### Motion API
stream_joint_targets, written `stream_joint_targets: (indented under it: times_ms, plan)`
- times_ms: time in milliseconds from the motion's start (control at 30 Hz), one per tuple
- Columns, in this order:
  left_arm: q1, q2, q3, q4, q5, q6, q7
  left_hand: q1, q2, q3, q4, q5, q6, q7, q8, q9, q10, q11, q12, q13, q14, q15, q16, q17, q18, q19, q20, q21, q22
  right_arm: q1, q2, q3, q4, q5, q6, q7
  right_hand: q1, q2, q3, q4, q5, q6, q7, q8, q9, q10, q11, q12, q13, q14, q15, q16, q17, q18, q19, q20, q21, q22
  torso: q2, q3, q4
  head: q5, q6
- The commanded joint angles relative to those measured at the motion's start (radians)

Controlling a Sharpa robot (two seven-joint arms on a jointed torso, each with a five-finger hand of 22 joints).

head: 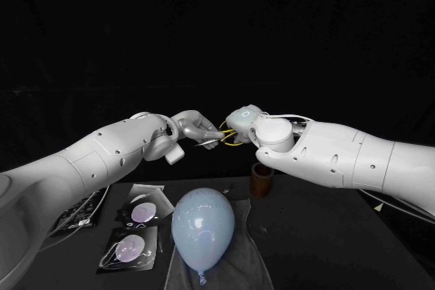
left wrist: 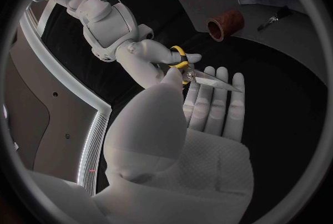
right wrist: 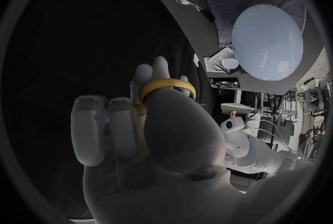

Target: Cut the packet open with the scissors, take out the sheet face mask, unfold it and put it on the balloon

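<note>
1. Head view has both arms raised above the table (head: 317, 239). Their hands meet in mid-air at the far middle of the scene, with the scissors (head: 220, 138) between them.
2. The right robot hand (head: 244, 121) grasps the scissors by the yellow handles. In the right wrist view one yellow loop sits round a finger, with the other fingers curled beside it. That grip suits working the blades, so I judge it is set up for cutting.
3. The left robot hand (left wrist: 201, 118) is turned on its side with its fingers stretched out and slightly spread. In the left wrist view the blades lie across its fingertips. It seems placed to steady the tool while the other hand has the handles. I cannot tell whether its thumb presses on the scissors, so its grasp is uncertain.
4. The blades look closed or nearly so.
5. A packet (head: 145, 209) lies flat on the left of the table, and a second packet (head: 129, 247) lies nearer. Neither hand touches them, and the cut looks not yet begun.
6. The balloon (head: 203, 230) lies on a cloth (head: 244, 265) at the near middle, probably to keep it from rolling until the mask comes. A brown cup (head: 261, 182) stands just beyond it to the right.
</note>
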Motion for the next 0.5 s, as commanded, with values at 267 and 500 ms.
stream_joint_targets:
  times_ms: [267, 500]
  plan:
    - [-0.005, 0.004, -0.001, 0.009, 0.026, 0.038, -0.007, -0.022, -0.019, -0.029, 0.0, -0.002, -0.003, 0.014, -0.008, -0.002, 0.002, 0.007, -0.012, -0.001, -0.002, 0.008, -0.013, 0.004, 0.019, 0.006, 0.0, 0.003, -0.003, 0.002, 0.001, 0.001, 0.004, -0.028, -0.027, -0.011, 0.056, 0.057, -0.004, 0.001, -0.005, 0.006, -0.002, 0.003, 0.0, 0.107, -0.074, 0.004, 0.001, 0.079, -0.111, 0.004, 0.125, -0.008, 0.088, -0.015, 0.004, 0.237, 0.0, -0.0006, 0.0001, -0.001, -0.004]
    - [-0.006, 0.003, -0.002, 0.008, 0.063, 0.038, 0.004, 0.018, 0.051, 0.006, -0.002, -0.002, 0.024, -0.009, 0.0, 0.002, 0.027, -0.013, -0.007, 0.002, 0.024, -0.006, -0.006, 0.015, 0.018, 0.006, 0.0, 0.001, -0.004, 0.001, 0.006, 0.001, -0.003, -0.028, -0.013, -0.004, 0.057, 0.057, -0.005, 0.001, -0.005, 0.008, -0.002, 0.004, 0.0, 0.107, -0.075, 0.002, -0.001, 0.079, -0.111, 0.003, 0.123, -0.007, 0.087, -0.015, 0.003, 0.237, -0.001, -0.0005, 0.0002, -0.002, -0.006]
